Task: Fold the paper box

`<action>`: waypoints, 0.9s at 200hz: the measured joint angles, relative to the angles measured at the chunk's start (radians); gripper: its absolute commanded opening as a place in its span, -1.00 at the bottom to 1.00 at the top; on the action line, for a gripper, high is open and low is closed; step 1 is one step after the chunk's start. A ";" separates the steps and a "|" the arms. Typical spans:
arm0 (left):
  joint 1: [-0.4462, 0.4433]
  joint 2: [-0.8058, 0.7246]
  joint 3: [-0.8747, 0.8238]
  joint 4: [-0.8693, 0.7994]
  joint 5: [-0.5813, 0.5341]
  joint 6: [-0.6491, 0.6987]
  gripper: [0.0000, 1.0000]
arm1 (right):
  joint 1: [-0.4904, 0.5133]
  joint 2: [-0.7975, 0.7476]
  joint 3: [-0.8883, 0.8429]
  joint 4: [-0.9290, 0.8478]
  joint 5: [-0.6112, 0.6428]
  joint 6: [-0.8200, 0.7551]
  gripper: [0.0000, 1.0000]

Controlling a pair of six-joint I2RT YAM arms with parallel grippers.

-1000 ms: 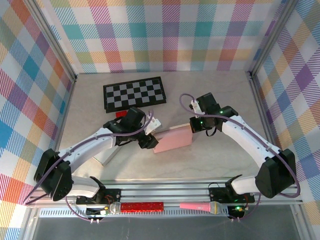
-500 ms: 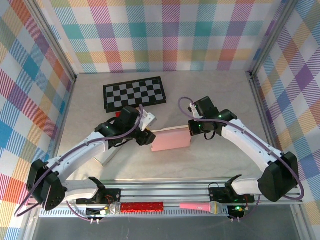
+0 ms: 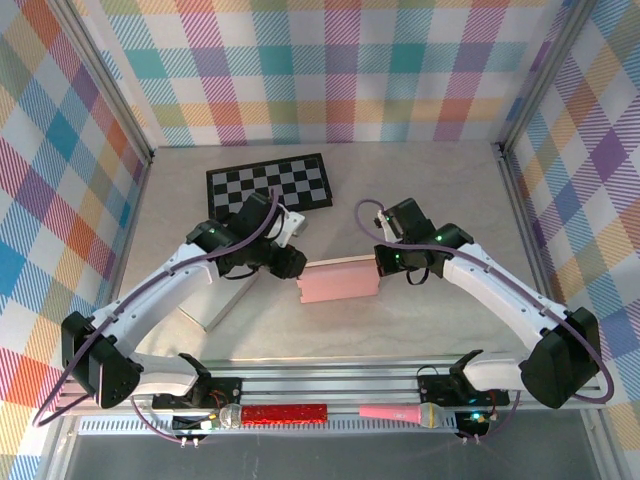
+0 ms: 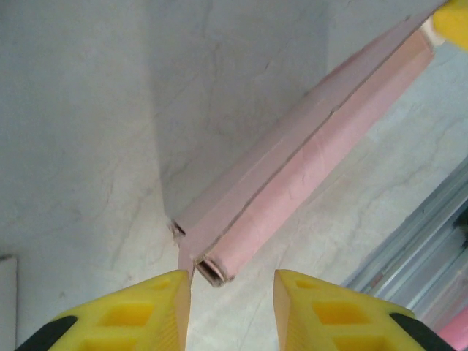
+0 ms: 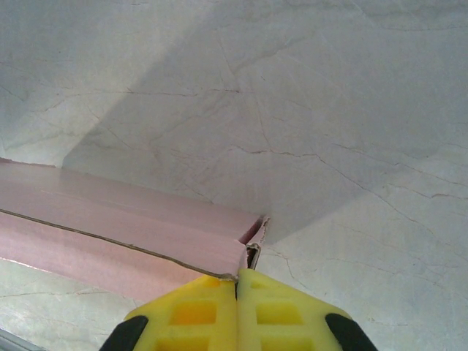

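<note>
The pink paper box [image 3: 340, 281] is partly folded up and held over the middle of the table. My right gripper [image 3: 380, 262] is shut on the box's right end; in the right wrist view the fingertips [image 5: 236, 292] pinch the corner of the box [image 5: 110, 219]. My left gripper [image 3: 292, 262] sits at the box's left end and is open. In the left wrist view the box [image 4: 307, 153] runs diagonally away. Its open end lies just ahead of the gap of the left gripper [image 4: 232, 307], close to the left finger [image 4: 146, 311], with nothing between the fingers.
A black-and-white chessboard [image 3: 268, 187] lies at the back left. A white flat slab [image 3: 205, 305] rests under the left arm. On the front rail [image 3: 340, 380] lie a red microphone [image 3: 283, 412] and a pink one [image 3: 395, 411]. Plaid walls enclose the table.
The left gripper has drawn back up and left off the box's left end, and its jaws have narrowed. The box has swung more level while the right gripper keeps its hold.
</note>
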 measured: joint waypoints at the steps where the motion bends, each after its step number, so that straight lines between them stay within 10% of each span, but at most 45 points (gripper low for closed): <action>1: 0.000 0.000 0.000 -0.002 0.000 0.000 -0.36 | 0.000 0.000 0.000 0.000 0.000 0.000 -1.00; 180: 0.000 0.107 0.053 -0.090 -0.058 0.016 -0.46 | 0.024 -0.015 -0.013 -0.003 0.012 0.022 -1.00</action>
